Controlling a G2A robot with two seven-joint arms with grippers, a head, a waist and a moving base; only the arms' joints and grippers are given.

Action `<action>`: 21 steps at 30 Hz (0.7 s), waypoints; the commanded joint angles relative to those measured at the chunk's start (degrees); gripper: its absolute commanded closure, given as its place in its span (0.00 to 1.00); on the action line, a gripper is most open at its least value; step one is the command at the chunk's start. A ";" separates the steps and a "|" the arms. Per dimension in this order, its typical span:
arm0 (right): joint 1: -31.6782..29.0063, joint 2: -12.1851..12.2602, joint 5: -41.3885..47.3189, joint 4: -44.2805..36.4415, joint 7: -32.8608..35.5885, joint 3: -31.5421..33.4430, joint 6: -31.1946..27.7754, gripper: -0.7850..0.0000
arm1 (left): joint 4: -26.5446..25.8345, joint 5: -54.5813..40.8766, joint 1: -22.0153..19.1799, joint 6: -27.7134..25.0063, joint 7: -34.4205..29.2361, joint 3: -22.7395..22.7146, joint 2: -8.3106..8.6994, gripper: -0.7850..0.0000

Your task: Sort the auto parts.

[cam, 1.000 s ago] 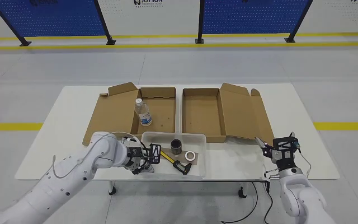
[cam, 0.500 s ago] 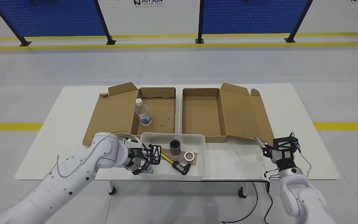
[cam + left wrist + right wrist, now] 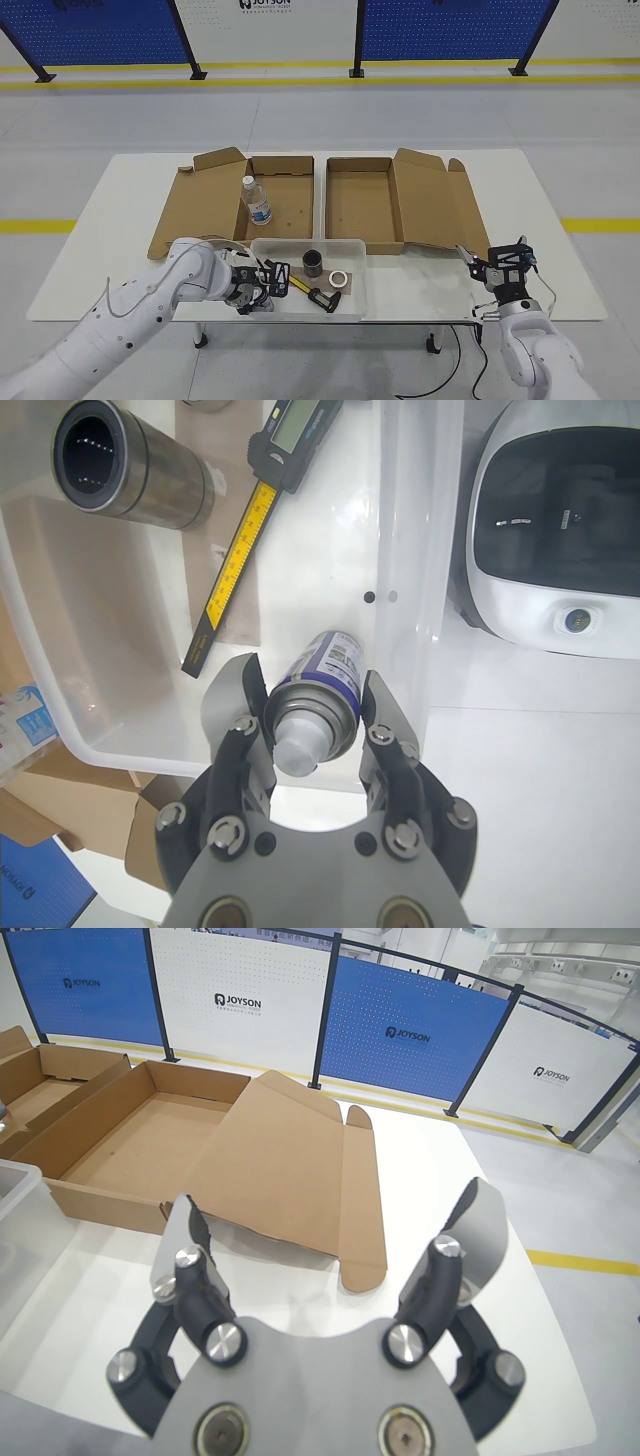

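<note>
The left end effector (image 3: 312,680) pinches the spray can (image 3: 332,657) across its body inside the bin (image 3: 100,680), apparently for lift-out. The right end effector (image 3: 332,1213) rests spread.

At the top view's lower centre, the clear bin (image 3: 360,290) hems the left end effector (image 3: 268,285) with its lower and left walls as it grips the spray can (image 3: 320,695). The digital caliper (image 3: 305,288) and steel cylinder (image 3: 315,262) crowd its right. Lower right, bare table (image 3: 420,285) separates the clear bin from the spread right end effector (image 3: 495,258).
</note>
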 commanded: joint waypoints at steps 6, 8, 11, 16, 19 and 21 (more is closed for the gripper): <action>0.00 0.00 0.00 0.00 0.00 0.00 0.00 0.00 | 0.34 -0.13 -0.24 -0.10 0.07 0.24 -0.25 0.79; 0.00 0.00 0.00 0.00 0.00 0.00 0.00 0.00 | 0.36 0.02 -0.30 -0.08 0.24 0.37 -0.35 1.00; 0.00 0.00 0.00 0.00 0.00 0.00 0.00 0.00 | 0.29 0.25 -0.35 0.11 1.01 0.43 -0.50 1.00; 0.00 0.00 0.00 0.00 0.00 0.00 0.00 0.00 | 0.14 1.31 -0.39 0.92 2.95 0.10 -0.70 1.00; 0.00 0.00 0.00 0.00 0.00 0.00 0.00 0.00 | 0.13 2.09 -0.38 1.18 3.79 -0.10 -0.77 1.00; 0.00 0.00 0.00 0.00 0.00 0.00 0.00 0.00 | 0.01 2.90 -0.34 1.83 4.37 -0.37 -0.80 1.00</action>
